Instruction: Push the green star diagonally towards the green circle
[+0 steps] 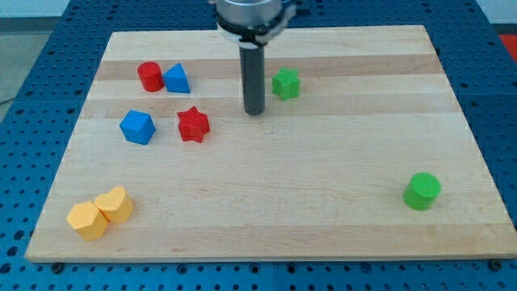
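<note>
**Tip beside the green star, circle far off**

My tip (pixel 255 111) rests on the board (pixel 266 226) in the upper middle, just to the view's left of the green star (pixel 285 83) and slightly below it. A narrow strip of wood shows between the two — not touching, as far as can be told. No pincer on this arm: it ends in a plain dark rod, so there is nothing to spread or press together.

Green star: near the view's top, right of centre line. Green circle (pixel 422 191): low on the view's right, well apart from the star, down and to the right of it on a diagonal.

Other blocks, all on the view's left half:
- red cylinder (pixel 149 76) and blue triangle (pixel 176 78), touching side by side near the top left
- blue block (pixel 137 127), roughly pentagonal, below them
- red star (pixel 193 124), just right of the blue block, a small gap between — left of my tip and a little lower
- two yellow blocks (pixel 101 212) pressed together at the bottom-left corner; shapes hard to make out

The board lies on a blue perforated table (pixel 32 48).
</note>
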### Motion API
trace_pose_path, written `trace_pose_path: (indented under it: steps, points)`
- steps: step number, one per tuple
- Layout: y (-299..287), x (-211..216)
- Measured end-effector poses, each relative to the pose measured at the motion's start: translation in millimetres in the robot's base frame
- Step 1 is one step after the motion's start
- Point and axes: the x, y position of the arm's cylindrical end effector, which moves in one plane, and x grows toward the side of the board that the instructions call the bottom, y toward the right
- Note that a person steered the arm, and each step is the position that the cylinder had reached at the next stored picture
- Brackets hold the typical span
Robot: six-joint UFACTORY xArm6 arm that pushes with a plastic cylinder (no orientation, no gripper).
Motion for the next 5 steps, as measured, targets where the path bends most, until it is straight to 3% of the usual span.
trace_pose_path:
  steps: [2,4,5]
  points:
    - [25.4,-62.1]
    - [137.1,18.6]
    - [149.4,41.4]
